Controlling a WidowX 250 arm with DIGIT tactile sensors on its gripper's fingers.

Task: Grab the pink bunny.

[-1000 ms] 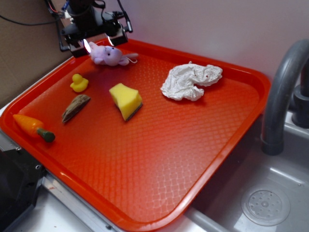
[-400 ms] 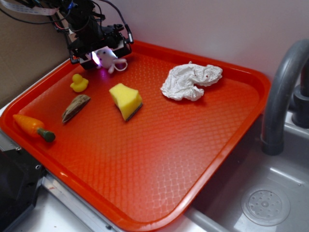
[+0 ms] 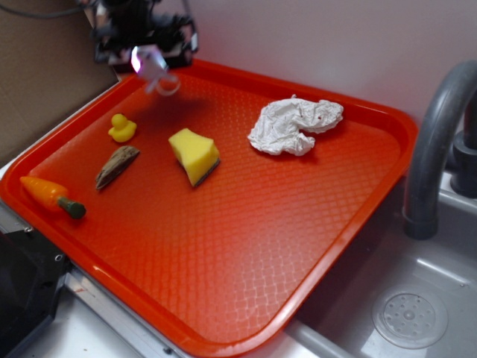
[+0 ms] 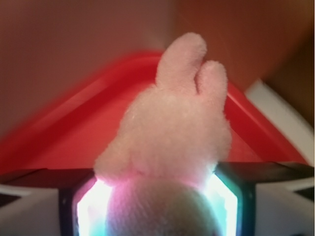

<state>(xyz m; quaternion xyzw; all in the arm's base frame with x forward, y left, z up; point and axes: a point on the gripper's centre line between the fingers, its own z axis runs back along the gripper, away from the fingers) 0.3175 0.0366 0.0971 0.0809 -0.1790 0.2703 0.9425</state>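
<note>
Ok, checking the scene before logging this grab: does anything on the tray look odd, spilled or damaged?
Only the crumpled white paper wad near the far edge of the orange tray; it carries small reddish specks. Nothing spilled or broken. The pink bunny is clamped in the gripper, above the tray.

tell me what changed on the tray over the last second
The gripper closed on the pink bunny at the tray's far left corner and lifted it clear of the surface. The duck, sponge, paper wad, carrot and brown piece stayed put.
</note>
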